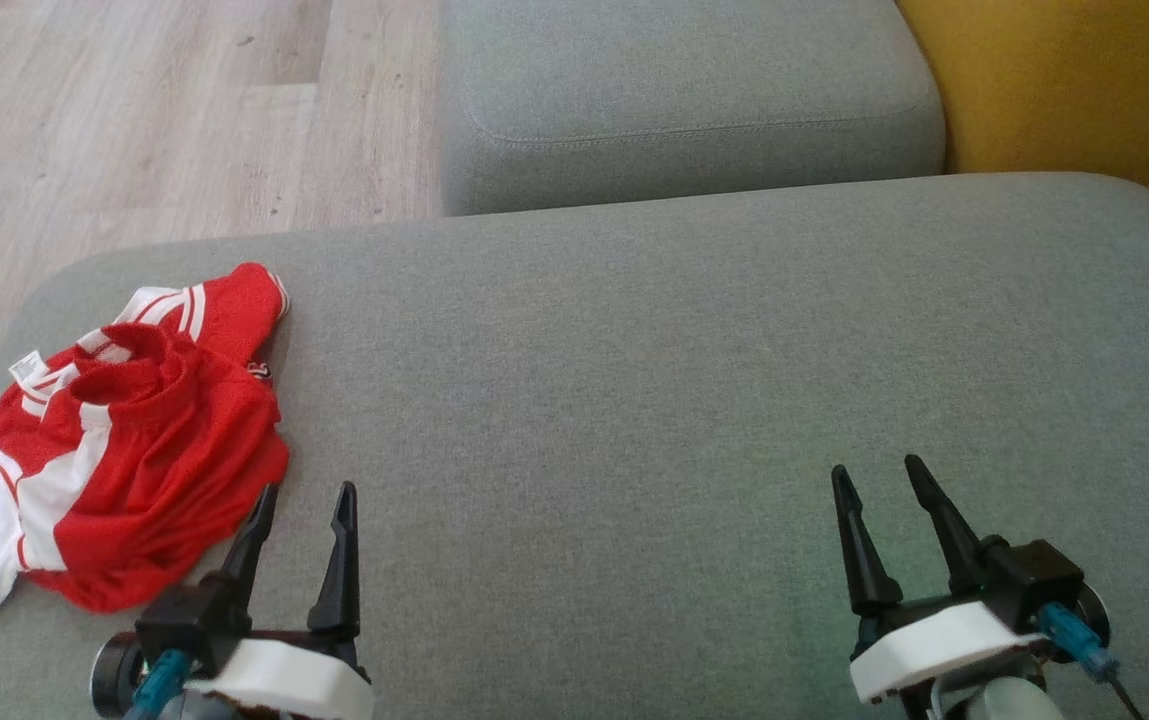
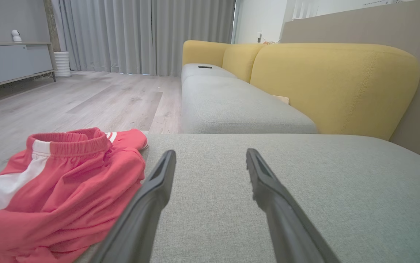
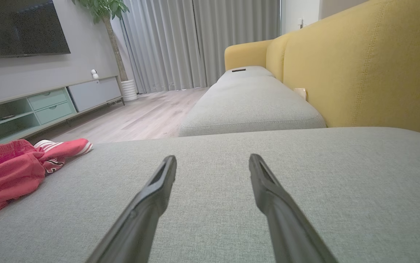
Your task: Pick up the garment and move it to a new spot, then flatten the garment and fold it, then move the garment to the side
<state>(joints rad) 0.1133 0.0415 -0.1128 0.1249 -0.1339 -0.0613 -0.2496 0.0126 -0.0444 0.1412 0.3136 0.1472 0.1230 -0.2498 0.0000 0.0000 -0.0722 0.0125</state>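
Left gripper wide, empty, just beside crumpled red-white garment on grey cushion; right gripper wide, empty.

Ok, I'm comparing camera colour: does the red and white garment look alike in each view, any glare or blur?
Head view: the crumpled red and white garment is saturated red, evenly lit, no glare. Left wrist view: it looks paler, pinkish; the left gripper softens near the lens. Right wrist view: same pinkish cast, pale grey curtains bright but not glaring.
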